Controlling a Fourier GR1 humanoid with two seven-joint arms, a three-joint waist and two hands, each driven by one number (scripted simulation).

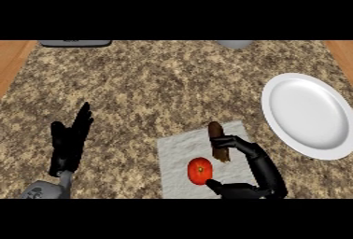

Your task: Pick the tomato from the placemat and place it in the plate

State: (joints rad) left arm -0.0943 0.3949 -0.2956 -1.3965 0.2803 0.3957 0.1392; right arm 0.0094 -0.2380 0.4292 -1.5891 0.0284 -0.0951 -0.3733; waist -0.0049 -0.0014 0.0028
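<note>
Tomato (200, 170) lies on placemat (207, 161), right hand (258, 179) at its 3 o'clock, fingers around the brown object, grasping it; brown object (218, 141) at tomato's 1 o'clock; plate (308, 115) at 2 o'clock; left hand (69, 140) open at 9 o'clock, resting

You have only the head view, looking steeply down at the counter (158, 79) from close above, facing away from the robot, so both forearms enter from the lower edge and the counter's far side runs along the upper edge of the frame.
</note>
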